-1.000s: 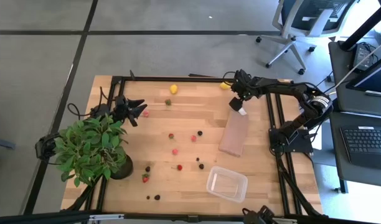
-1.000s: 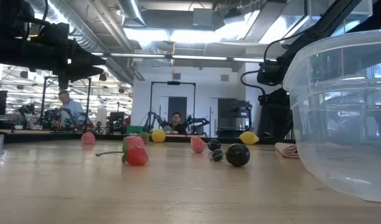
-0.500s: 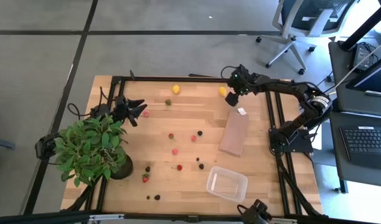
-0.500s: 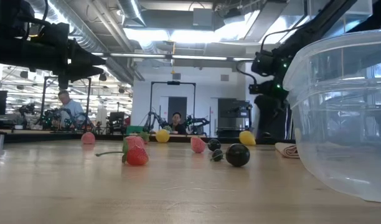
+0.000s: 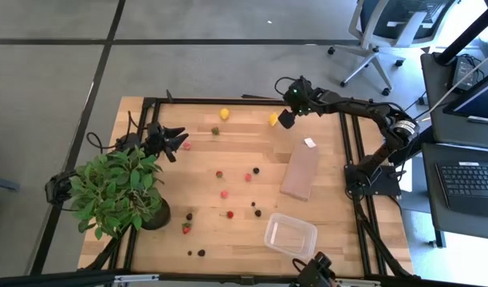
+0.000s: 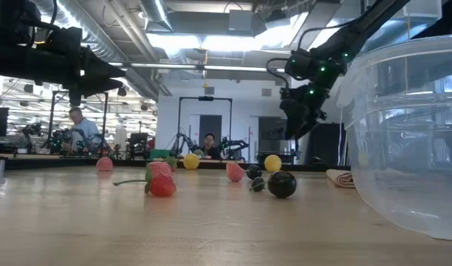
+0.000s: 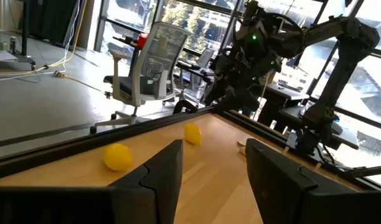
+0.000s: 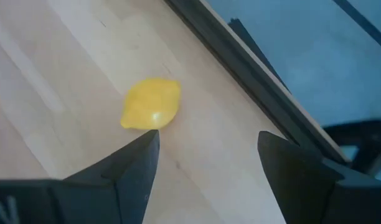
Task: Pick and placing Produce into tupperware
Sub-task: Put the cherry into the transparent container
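Overhead, two lemons [image 5: 223, 114], one tupperware [image 5: 290, 236]; right pincer [image 5: 285, 119] wide, left pincer [image 5: 183, 140] partly open.

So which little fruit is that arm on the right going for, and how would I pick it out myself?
Look along the table's far edge, by the black frame rail. The right gripper hovers there with its jaws open, and just beside it lies a yellow lemon. A second lemon lies farther left, away from the gripper; the other pieces nearby are red or dark.

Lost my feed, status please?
Right gripper open above a yellow lemon at the far edge. Left gripper open, idle by the plant. Tupperware empty. Nothing blocking.
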{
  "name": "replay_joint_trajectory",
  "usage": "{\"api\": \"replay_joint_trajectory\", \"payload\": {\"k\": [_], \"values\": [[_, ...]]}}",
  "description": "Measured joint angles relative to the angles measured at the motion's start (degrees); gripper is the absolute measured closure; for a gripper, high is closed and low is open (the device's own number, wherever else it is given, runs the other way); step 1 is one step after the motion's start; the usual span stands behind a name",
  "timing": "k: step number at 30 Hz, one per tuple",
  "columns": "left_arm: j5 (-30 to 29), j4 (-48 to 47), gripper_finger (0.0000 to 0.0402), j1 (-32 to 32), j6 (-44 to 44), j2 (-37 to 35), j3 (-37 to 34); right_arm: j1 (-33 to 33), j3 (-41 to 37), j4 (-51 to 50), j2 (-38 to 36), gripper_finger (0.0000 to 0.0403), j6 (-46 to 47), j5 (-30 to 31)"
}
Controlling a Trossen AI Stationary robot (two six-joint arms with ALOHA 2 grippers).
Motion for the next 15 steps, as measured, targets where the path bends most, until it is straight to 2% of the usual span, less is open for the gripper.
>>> {"api": "replay_joint_trajectory", "payload": {"k": [15], "values": [[-0.01, 0.02, 0.0237, 0.02, 0.00, -0.02, 0.00, 3.49, 9.92, -0.22, 11.07, 0.0128, 6.43, 0.04]]}}
